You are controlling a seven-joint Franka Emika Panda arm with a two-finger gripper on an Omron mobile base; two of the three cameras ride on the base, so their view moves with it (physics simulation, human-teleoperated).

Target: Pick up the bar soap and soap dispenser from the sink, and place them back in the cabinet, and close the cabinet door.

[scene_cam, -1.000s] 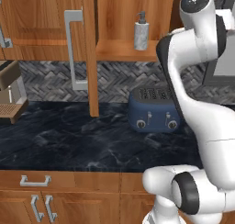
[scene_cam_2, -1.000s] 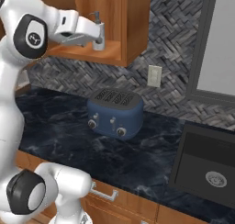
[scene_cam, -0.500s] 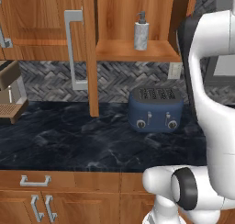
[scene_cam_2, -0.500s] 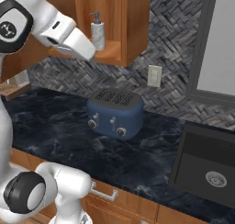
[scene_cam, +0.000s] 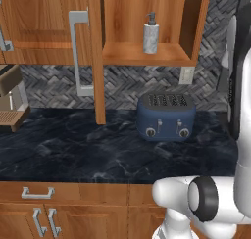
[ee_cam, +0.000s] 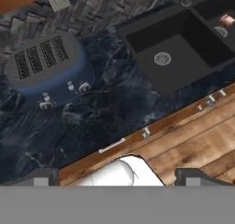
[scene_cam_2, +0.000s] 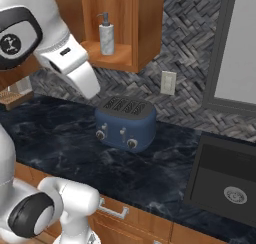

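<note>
The soap dispenser, white with a dark pump, stands upright on the shelf of the open cabinet; the right base view has it too. The cabinet door stands swung open to the left, silver handle showing. In the hand view the black sink lies at upper right, and the pinkish bar soap rests in its farther basin. My gripper is open and holds nothing, high over the counter's front edge and well away from the sink.
A blue toaster sits on the dark marble counter below the cabinet. A coffee machine stands at the far left. A wall outlet is behind the toaster and a window is behind the sink. Drawers run below the counter edge.
The arm has pulled back from the cabinet shelf and swung right, away from the soap dispenser, which stays standing on the shelf. The gripper stays open.
</note>
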